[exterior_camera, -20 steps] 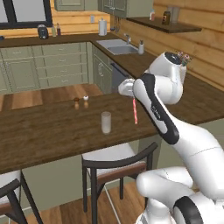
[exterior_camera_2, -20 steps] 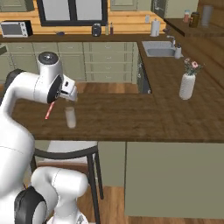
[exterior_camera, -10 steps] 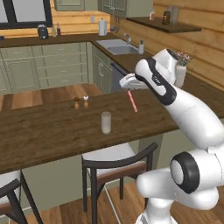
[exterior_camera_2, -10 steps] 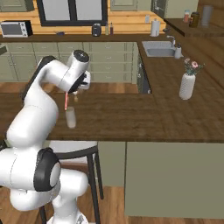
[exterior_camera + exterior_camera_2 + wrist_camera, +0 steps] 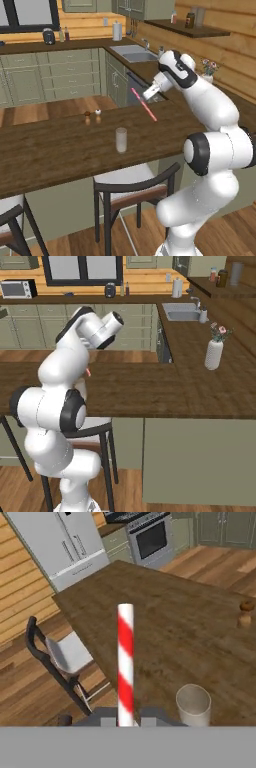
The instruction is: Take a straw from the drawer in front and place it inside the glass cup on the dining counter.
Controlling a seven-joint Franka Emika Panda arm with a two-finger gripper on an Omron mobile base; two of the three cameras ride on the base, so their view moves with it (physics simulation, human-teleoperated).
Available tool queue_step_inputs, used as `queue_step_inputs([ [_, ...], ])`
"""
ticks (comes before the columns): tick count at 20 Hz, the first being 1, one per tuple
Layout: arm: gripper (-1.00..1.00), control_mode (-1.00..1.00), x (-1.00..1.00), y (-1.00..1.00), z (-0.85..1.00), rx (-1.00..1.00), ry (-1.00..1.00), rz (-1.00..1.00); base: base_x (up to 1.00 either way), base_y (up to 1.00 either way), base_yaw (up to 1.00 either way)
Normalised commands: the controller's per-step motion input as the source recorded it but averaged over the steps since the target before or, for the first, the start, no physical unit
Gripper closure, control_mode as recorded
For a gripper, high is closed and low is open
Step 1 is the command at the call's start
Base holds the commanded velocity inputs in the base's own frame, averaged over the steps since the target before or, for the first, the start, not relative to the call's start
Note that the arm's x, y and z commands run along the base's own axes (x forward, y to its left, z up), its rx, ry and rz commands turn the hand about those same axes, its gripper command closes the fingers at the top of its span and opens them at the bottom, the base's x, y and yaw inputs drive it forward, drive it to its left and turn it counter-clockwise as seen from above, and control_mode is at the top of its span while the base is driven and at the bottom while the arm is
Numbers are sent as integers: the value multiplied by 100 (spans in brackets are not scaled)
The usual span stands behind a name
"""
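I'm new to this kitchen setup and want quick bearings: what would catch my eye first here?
First the red-and-white striped straw, clamped in the shut gripper and held in the air above the dark wooden counter. Next, the clear glass cup standing empty on that counter, lower than the straw and off to its side. Farther off, a white vase with flowers stands on the counter's side wing.
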Motion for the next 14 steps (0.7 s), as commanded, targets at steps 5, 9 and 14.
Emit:
queue_step_inputs([
  [5, 100, -100, 0, 49, 0, 10, -5, 30, 0, 0, 0],
  [9, 100, -100, 0, 40, 0, 20, -3, 20, 0, 0, 0],
  [14, 100, -100, 0, 10, -4, 26, -4, 15, 0, 0, 0],
])
